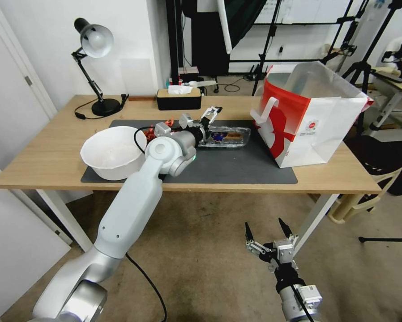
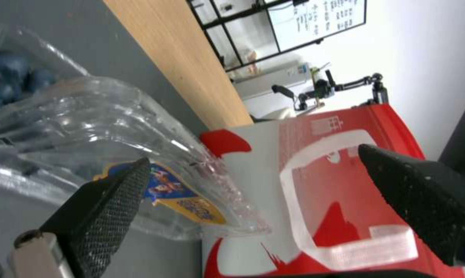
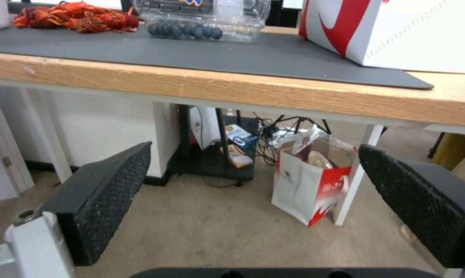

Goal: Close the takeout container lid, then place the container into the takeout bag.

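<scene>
On grey mat, left gripper (image 1: pixel 211 112) spread wide by clear plastic clamshell container (image 1: pixel 224 136) of blueberries
Labelled lid (image 2: pixel 155 173) looks part-raised, closing unfinished; red-white paper bag (image 1: pixel 315 118) unfilled; right gripper (image 1: pixel 269 235) open, parked below table

The right tool (image 3: pixel 253 204) hangs below the tabletop (image 3: pixel 242 90), its two black textured fingers (image 3: pixel 106 200) spread wide apart with nothing between them. Above, on the dark mat (image 3: pixel 191 52), the takeout container (image 3: pixel 201 19) sits with blueberries along its near side. A heap of red crayfish (image 3: pixel 75 20) lies beside it on the mat. The takeout bag (image 3: pixel 397 31) stands on the container's other side. On the floor under the tabletop a small white and red paper bag (image 3: pixel 309 185) stands beside a table leg.
</scene>
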Controlling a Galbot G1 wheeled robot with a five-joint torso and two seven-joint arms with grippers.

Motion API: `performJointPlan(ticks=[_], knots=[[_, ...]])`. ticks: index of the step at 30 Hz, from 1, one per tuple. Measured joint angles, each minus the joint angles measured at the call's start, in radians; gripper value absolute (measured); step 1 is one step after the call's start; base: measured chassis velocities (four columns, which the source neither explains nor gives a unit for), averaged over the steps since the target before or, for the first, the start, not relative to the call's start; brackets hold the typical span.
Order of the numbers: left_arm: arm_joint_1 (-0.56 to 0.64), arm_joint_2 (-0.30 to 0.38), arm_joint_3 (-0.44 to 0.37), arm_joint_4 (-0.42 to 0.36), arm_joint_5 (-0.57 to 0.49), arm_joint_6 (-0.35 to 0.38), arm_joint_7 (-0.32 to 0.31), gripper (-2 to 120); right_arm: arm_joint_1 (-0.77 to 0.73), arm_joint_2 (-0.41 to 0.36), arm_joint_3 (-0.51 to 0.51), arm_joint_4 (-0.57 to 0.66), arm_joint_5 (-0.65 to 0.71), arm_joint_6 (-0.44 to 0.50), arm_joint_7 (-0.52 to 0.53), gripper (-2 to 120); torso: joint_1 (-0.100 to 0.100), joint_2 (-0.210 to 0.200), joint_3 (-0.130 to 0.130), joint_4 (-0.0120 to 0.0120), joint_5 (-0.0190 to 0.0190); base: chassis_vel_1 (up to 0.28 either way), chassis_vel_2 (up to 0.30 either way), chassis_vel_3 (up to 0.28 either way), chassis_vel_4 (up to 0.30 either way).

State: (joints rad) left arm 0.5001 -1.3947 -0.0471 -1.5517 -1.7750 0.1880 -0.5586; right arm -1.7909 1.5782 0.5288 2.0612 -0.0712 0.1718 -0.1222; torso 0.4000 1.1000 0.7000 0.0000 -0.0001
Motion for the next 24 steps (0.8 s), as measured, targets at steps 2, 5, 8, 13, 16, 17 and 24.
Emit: performJointPlan(ticks=[2, 5, 8, 13, 16, 17, 24], knots=[[-0.003, -0.001, 0.001, 0.006, 0.004, -0.002, 0.003, 100, 0.0, 0.0, 0.0, 0.0, 0.0, 0.0, 0.0, 100, 0.0, 0.0, 0.0, 0.0, 0.0, 0.0, 0.0, 0.0, 0.0], [-0.015, -0.008, 0.004, 0.028, 0.018, -0.012, 0.011, 100, 0.0, 0.0, 0.0, -0.002, 0.0, 0.0, 0.0, 100, 0.0, 0.0, 0.0, 0.0001, 0.0001, 0.0, 0.0, 0.0, 0.0], [-0.023, -0.015, 0.005, 0.041, 0.027, -0.019, 0.015, 100, 0.0, -0.001, 0.0, -0.003, 0.0, 0.0, 0.0, 100, 0.0, 0.0, 0.0, 0.0001, 0.0001, 0.0, 0.0, 0.0, 0.0], [-0.032, -0.026, 0.01, 0.062, 0.05, -0.027, 0.022, 100, 0.001, 0.0, 0.0, -0.003, 0.0, 0.0, 0.0, 100, 0.0, 0.0, 0.0, 0.0, 0.0001, 0.0, 0.0, 0.0, 0.0], [-0.034, -0.028, 0.015, 0.068, 0.062, -0.031, 0.024, 100, 0.001, 0.0, 0.001, -0.003, 0.0, 0.0, 0.0, 100, 0.0, 0.0, 0.0, 0.0, 0.0001, 0.0, 0.0, 0.0, 0.0], [-0.036, -0.029, 0.025, 0.077, 0.084, -0.038, 0.028, 100, 0.001, 0.0, 0.001, -0.003, 0.001, 0.0, 0.0, 100, 0.0, 0.0, 0.0, 0.0, 0.0001, 0.0, 0.0, 0.0, 0.0], [-0.045, -0.025, 0.082, 0.124, 0.232, -0.057, 0.068, 100, 0.001, -0.001, 0.002, -0.005, 0.003, 0.001, -0.001, 100, 0.0, 0.0, 0.0, 0.0, 0.0, 0.0, 0.0, 0.0, 0.0]])
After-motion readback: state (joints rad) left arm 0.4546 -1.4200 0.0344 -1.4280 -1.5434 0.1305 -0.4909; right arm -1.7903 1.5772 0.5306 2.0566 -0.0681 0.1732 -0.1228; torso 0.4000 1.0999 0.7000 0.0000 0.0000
